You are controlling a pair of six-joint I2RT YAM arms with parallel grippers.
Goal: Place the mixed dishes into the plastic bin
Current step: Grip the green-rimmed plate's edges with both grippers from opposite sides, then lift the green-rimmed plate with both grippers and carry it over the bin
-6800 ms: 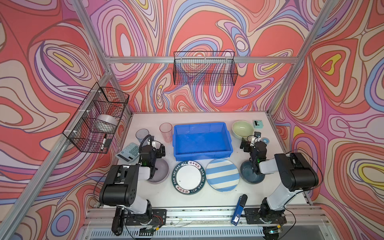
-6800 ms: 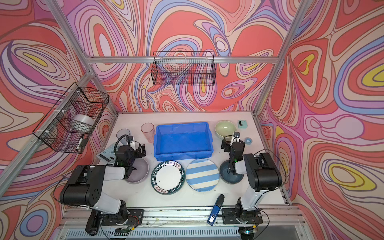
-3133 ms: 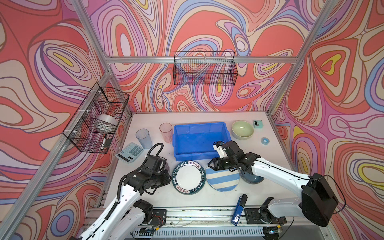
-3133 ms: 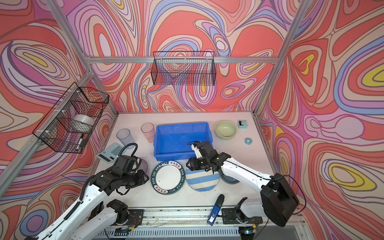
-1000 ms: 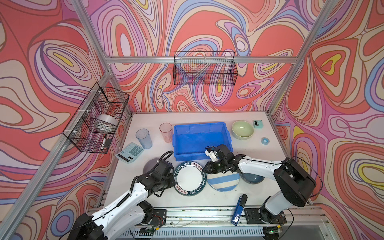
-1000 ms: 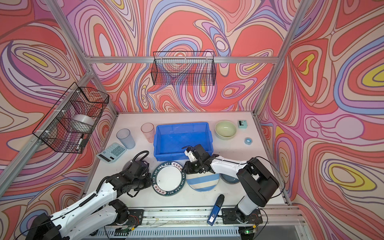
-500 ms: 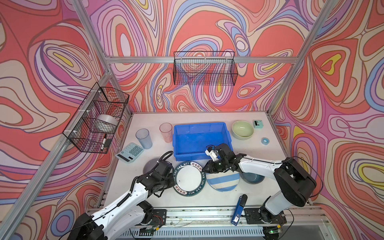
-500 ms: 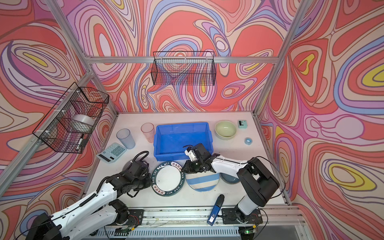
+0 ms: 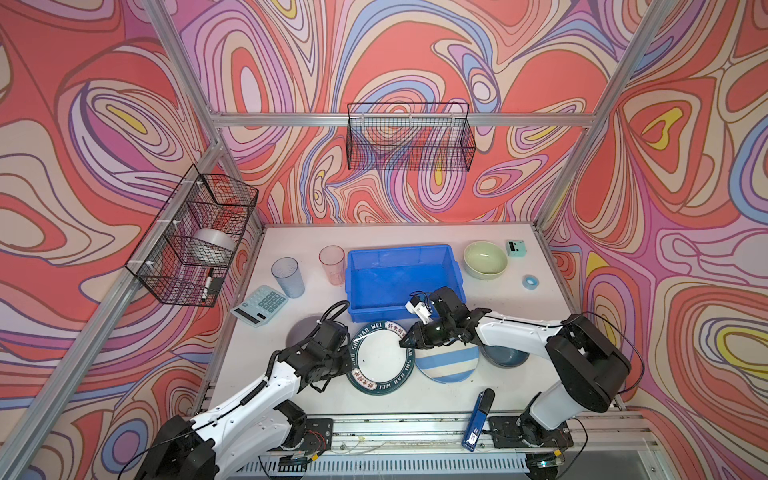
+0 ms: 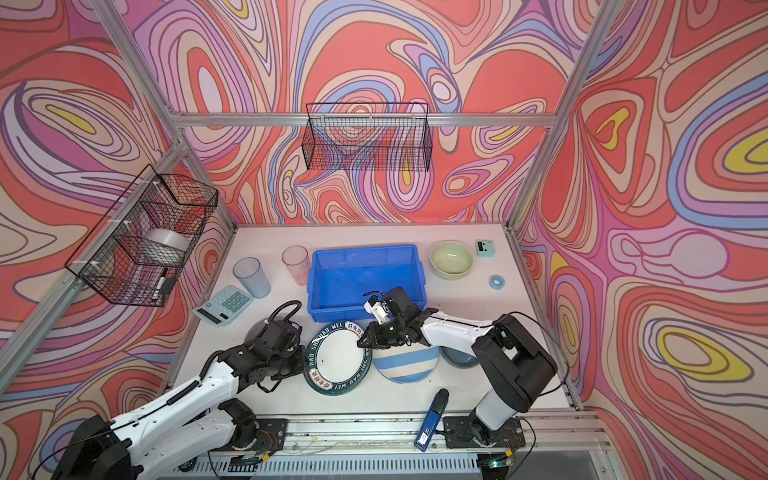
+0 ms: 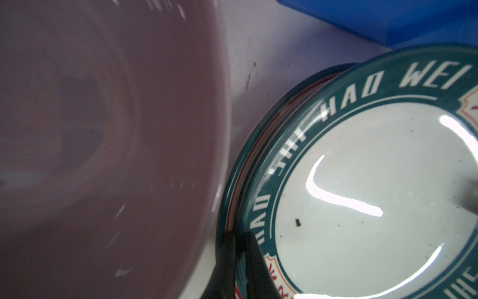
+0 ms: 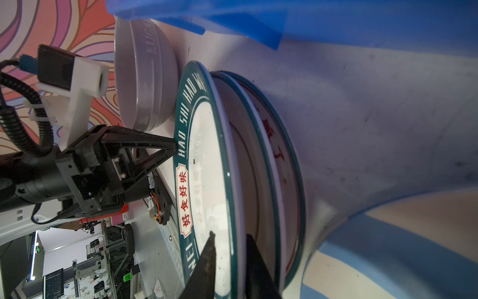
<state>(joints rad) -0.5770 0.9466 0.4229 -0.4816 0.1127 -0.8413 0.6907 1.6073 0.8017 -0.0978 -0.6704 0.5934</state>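
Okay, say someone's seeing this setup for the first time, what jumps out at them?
The loud swirly walls hit first. Then, front and centre on the table, the left gripper and right gripper pinch opposite edges of the lettered plate. Right behind it sits the bright blue bin, which looks empty.

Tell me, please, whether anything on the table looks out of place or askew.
Yes: the lettered plate is not lying flat. The right wrist view shows it tipped up off a second teal-rimmed plate hidden beneath it, with the left gripper and right gripper pinching opposite sides of its rim.
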